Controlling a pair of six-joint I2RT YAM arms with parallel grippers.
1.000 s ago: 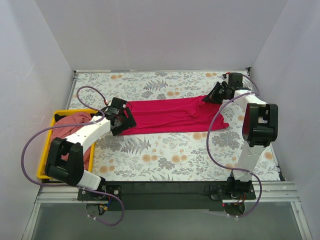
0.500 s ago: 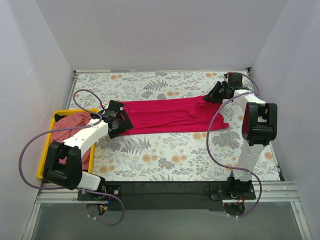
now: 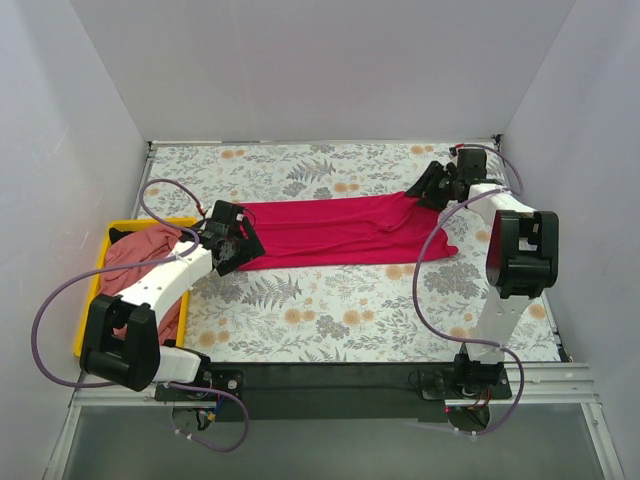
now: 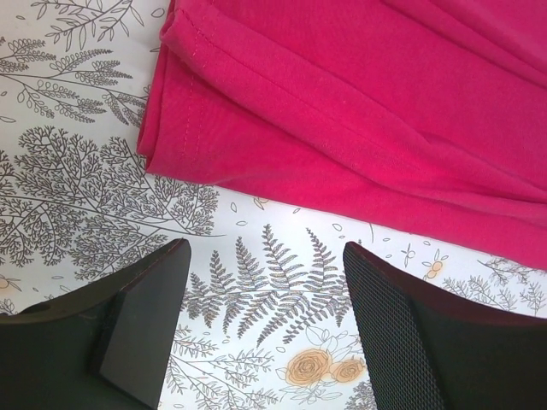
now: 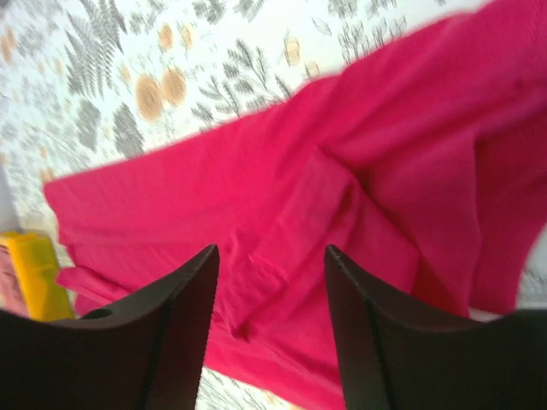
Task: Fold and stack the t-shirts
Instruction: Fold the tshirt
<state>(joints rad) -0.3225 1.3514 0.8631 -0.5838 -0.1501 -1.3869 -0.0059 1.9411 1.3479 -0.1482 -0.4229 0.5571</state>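
Magenta t-shirt (image 3: 340,230) unmoved; left gripper (image 4: 265,248), right gripper (image 5: 269,252) both spread, empty, shifted slightly.

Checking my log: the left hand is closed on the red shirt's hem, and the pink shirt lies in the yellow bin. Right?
Not closed: the left wrist view shows the left hand open beside the hem of the red shirt. The pink shirt lies in the yellow bin.

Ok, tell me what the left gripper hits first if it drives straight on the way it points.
The left gripper, jaws open, would probably meet the floral table first, just short of the folded edge of the magenta t-shirt; depth is unclear.
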